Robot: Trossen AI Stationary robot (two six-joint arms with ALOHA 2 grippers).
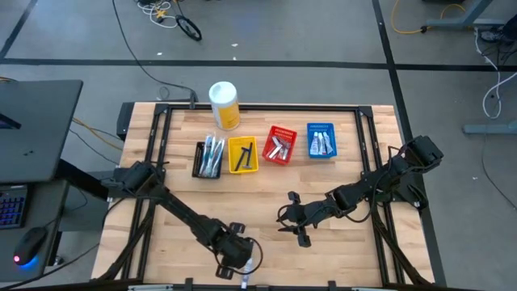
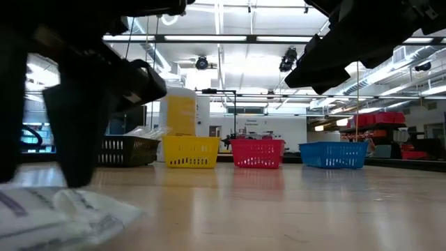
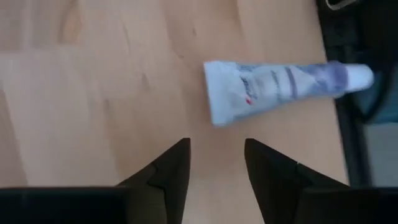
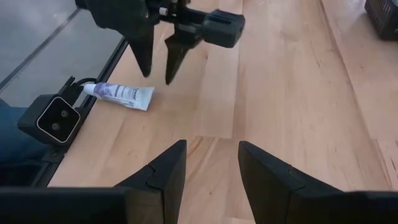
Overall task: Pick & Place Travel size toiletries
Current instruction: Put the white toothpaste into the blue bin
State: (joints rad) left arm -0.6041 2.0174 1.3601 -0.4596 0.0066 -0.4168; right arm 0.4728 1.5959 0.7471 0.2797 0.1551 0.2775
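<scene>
While the left gripper hangs low over the table's front edge w/ fingers spread and nothing between them, the tube lies flat on the wood just beyond its tips, cap end pointing toward that edge. Looks like the approach-to-grasp step: not yet gripped. Next move, I'd judge: drop down, straddle the tube across its width, close, then carry it to a basket. Right gripper sits nr the tube too, a bit further in from the edge, jaws apart & empty. Count: 1 loose tube on the table; 4 baskets in a row at the far side from the tube – black basket, yellow basket, red basket, blue basket, each already holding items; 1 yellow canister behind them
</scene>
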